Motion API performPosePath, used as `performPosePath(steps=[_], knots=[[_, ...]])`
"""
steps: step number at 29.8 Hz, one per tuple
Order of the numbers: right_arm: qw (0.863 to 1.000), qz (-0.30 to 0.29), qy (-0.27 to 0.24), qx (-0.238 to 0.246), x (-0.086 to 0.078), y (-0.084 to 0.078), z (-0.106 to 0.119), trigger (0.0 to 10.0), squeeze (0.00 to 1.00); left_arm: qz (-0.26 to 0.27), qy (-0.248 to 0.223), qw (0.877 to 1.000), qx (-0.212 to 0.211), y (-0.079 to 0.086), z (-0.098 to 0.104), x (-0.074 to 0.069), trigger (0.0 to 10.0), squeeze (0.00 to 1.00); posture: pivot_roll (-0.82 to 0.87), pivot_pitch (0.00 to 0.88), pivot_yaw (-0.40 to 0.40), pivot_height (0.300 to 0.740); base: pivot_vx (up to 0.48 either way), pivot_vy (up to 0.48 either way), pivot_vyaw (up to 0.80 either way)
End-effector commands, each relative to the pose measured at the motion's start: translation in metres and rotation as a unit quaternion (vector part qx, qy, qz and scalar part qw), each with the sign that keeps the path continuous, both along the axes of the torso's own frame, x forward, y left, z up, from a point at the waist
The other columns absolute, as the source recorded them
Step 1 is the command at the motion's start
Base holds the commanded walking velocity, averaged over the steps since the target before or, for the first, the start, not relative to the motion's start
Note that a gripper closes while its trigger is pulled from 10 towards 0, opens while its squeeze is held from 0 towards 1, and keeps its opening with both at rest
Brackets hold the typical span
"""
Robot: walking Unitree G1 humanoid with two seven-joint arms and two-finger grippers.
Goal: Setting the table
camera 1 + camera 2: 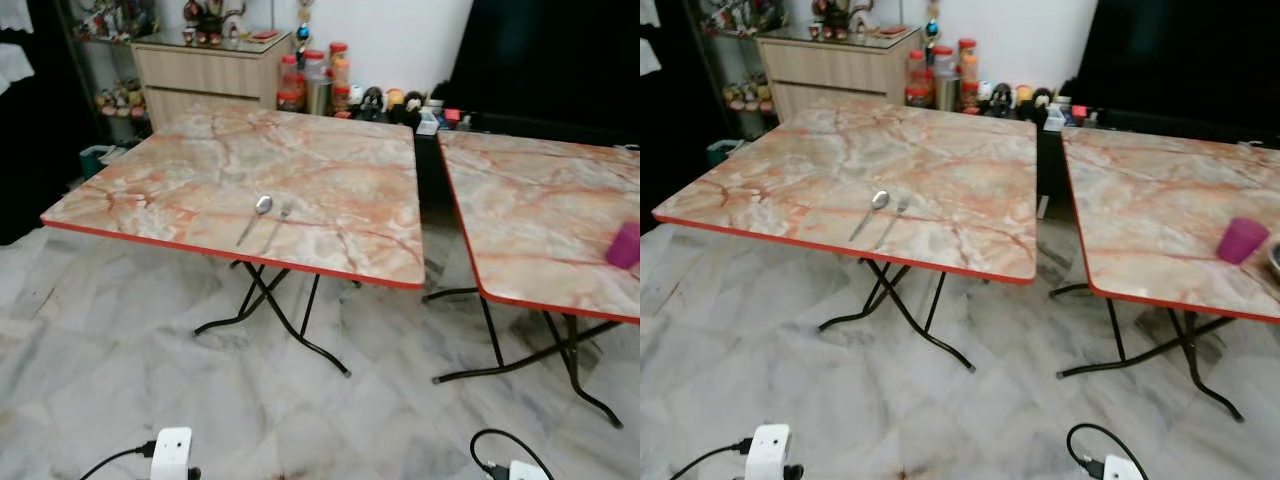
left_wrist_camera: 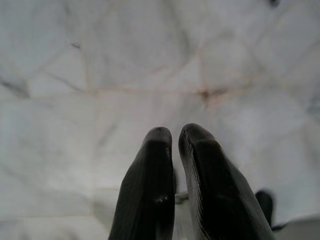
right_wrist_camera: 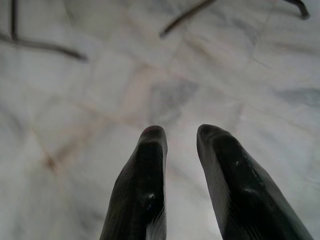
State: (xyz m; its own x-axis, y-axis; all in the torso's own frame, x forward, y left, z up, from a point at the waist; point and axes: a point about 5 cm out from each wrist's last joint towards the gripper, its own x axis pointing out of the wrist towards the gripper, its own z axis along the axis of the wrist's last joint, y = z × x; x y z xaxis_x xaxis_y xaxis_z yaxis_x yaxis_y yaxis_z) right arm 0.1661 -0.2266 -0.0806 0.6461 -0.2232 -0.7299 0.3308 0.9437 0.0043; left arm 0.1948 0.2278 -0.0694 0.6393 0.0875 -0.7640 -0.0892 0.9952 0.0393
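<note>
While cup [image 1: 624, 245] is cut off | left fingers [image 2: 150, 185] nearly closed | right fingers [image 3: 140, 185] parted, empty

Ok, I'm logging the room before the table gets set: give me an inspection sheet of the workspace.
Surface: two marble-pattern folding tables, left table and right table, standing apart on a marble floor.
Job's things: spoon and fork lying side by side near the left table's front edge; purple cup upright on the right table.
Clutter: nothing seen on the left table.
Grippers: left gripper nearly shut, empty, over floor; right gripper open, empty, over floor.
Cables: black cables at white wrist boxes.
Surroundings: cabinet, jars, figurines along the wall.
</note>
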Motion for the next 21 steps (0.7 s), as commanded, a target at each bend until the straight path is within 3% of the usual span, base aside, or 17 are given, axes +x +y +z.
performPosePath(steps=[1, 21], knots=[[1.0, -0.018, 0.009, -0.012, -0.0093, -0.0133, -0.0006, 10.0, 0.0, -0.015, -0.014, 1.0, -0.01, -0.0122, 0.0025, 0.0091, 10.0, 0.0, 0.05, 0.0, -0.068, 0.74, 0.352, 0.0, 0.0], [1.0, -0.022, 0.009, -0.015, -0.0108, -0.0149, -0.0007, 10.0, 0.0, -0.019, -0.014, 1.0, -0.009, -0.0148, 0.0014, 0.0078, 10.0, 0.0, 0.04, 0.0, -0.069, 0.74, 0.351, 0.0, 0.0]])
